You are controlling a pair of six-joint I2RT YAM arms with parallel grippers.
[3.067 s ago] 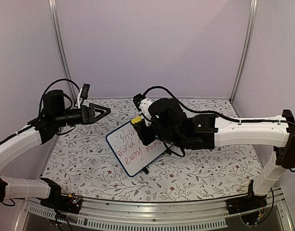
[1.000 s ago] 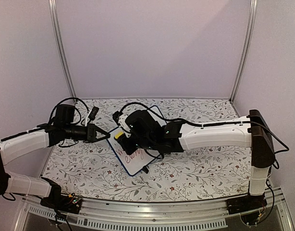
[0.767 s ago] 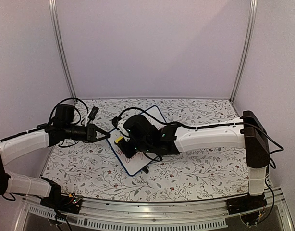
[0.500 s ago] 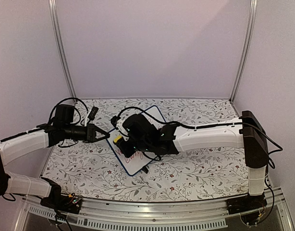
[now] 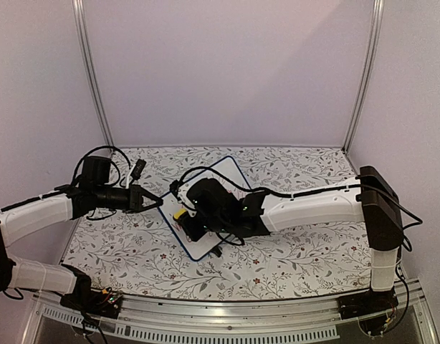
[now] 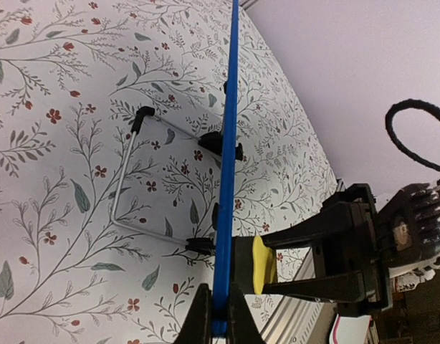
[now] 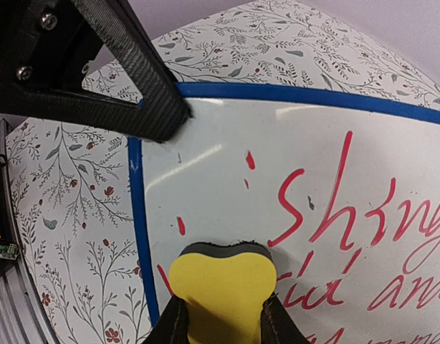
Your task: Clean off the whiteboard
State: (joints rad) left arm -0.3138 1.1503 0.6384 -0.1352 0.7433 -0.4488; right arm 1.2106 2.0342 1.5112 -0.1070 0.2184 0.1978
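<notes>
While the left claw (image 6: 218, 315) stays pinched shut on the thin blue frame of the small white rectangular whiteboard (image 7: 292, 136), which stands propped mid-way across the floral-patterned counter (image 5: 299, 251), we see that the right claw (image 7: 223, 322), clamped on the yellow foam eraser block (image 7: 220, 279), has slid down the board's left side in the last second; above it only red flecks remain; we judge most lettering still unwiped.

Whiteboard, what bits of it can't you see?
Top view: the right arm covers much of the whiteboard's face.
Right wrist view: words run off the right and bottom edges; the eraser hides some.
Left wrist view: board is edge-on, face hidden.
</notes>
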